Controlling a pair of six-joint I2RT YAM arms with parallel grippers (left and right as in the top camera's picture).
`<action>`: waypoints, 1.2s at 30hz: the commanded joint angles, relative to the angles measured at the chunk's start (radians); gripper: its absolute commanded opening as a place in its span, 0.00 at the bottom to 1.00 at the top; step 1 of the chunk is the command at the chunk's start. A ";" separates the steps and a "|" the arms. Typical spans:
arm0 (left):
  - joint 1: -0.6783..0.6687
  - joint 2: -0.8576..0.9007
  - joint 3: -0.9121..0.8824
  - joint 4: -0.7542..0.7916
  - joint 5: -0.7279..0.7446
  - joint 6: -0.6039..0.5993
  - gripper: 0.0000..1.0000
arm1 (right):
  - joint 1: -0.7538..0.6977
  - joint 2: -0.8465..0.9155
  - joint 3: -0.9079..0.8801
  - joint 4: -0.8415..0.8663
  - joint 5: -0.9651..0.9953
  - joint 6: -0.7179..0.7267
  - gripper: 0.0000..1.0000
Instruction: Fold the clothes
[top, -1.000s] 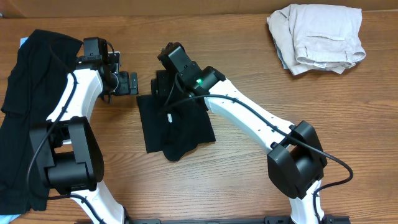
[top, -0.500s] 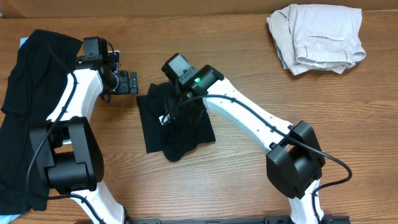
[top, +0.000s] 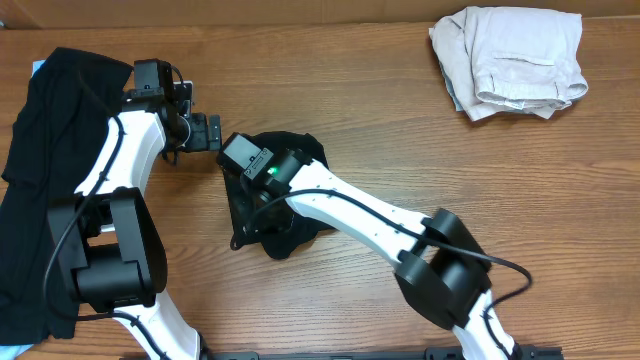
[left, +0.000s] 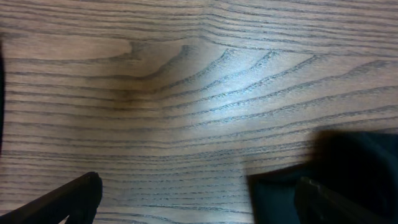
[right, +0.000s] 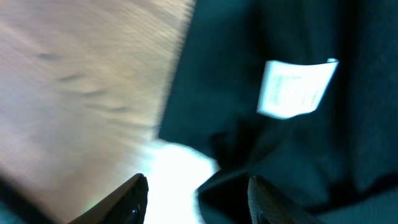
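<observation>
Roughly centre-left on the bench (top: 420, 130): the black T-shirt (top: 290, 215), bunched into an uneven heap, its far edge rounded up and the near edge ragged. In the right wrist view its white neck label (right: 295, 87) lies face-up on the dark cloth; the print is too blurred to read.

The right arm reaches across the shirt from the near right, wrist over the heap's left side. Right tool (right: 198, 183): fingers (right: 134, 199) stand part-spread, a fold of the shirt's edge and bright bare wood in the gap between them; no clamping on the cloth shows.

Left tool (top: 210, 133) sits just beside the shirt's upper left corner. It is spread wide over bare wood grain, nothing between its fingers (left: 81, 193). There is a dark blurred shape at lower right of that view; I cannot tell what.

A second black garment (top: 40, 170) is spread along the left edge, partly under the left arm. A beige clothes pile (top: 510, 60) is at far right, well apart.
</observation>
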 joint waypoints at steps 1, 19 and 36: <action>-0.004 0.002 -0.005 0.004 0.007 0.019 1.00 | -0.025 0.045 0.018 0.014 0.068 0.042 0.56; 0.017 0.002 -0.005 0.005 -0.037 -0.007 1.00 | -0.035 0.056 0.057 0.036 0.121 0.072 0.04; 0.058 0.002 -0.005 0.004 -0.034 -0.034 1.00 | 0.070 0.078 0.191 -0.014 0.067 -0.028 0.34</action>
